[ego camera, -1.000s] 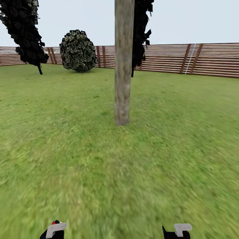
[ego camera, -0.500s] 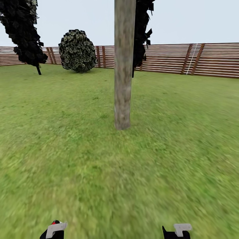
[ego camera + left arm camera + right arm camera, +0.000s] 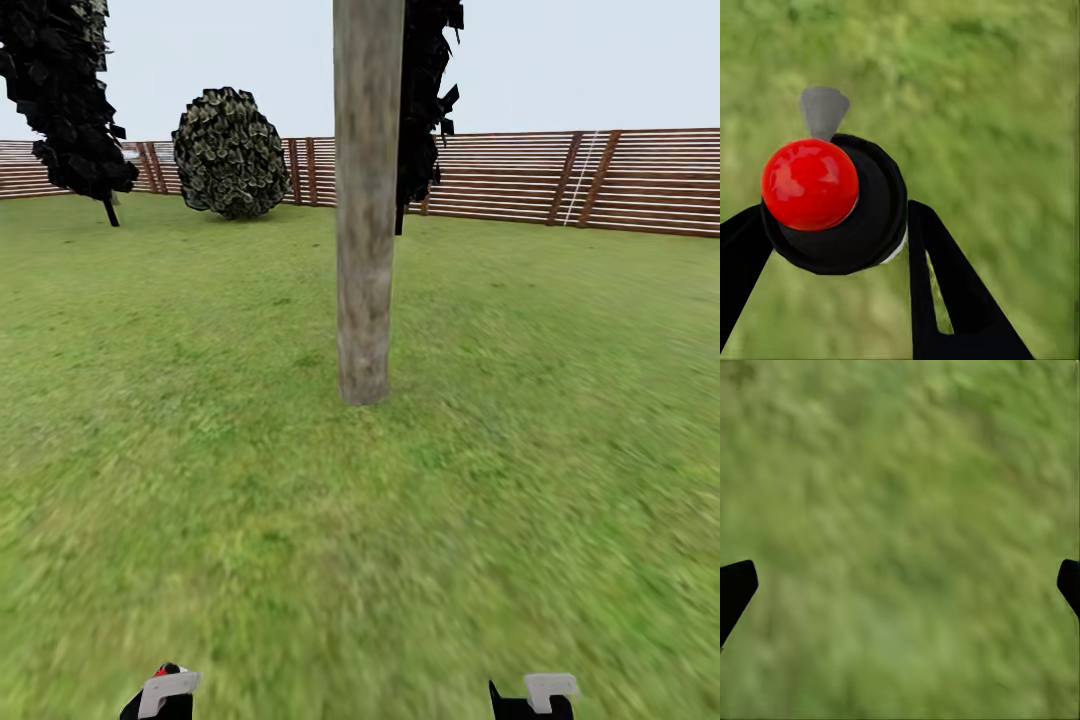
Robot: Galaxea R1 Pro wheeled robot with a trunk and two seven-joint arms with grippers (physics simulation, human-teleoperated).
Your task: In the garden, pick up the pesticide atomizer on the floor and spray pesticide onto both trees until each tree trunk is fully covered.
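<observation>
The trunk (image 3: 365, 200) stood upright on the grass (image 3: 200, 480), straight ahead of the robot and slightly left of centre, its mottled grey-beige column running out of the head view's top. Behind it, a black tree (image 3: 428, 100) rose just to its right; a second black tree (image 3: 65, 95) stood far left, and a round bush (image 3: 230, 152) sat between them against the slatted fence (image 3: 600, 180). The left gripper (image 3: 832, 225) was closed on the atomizer (image 3: 840, 206): its black fingers (image 3: 945, 285) pressed either side of the dark bottle, red top (image 3: 810, 184) facing the wrist camera, a grey nozzle (image 3: 823, 111) poking out beyond it, blurred grass behind. In the head view the left gripper (image 3: 165, 692) sat at the near left edge with a speck of red beside it, well apart from the trunk. The right gripper (image 3: 900, 581) was spread wide with nothing between its fingertips (image 3: 735, 585), grass beyond; in the head view it sat at the near right (image 3: 535, 695).
</observation>
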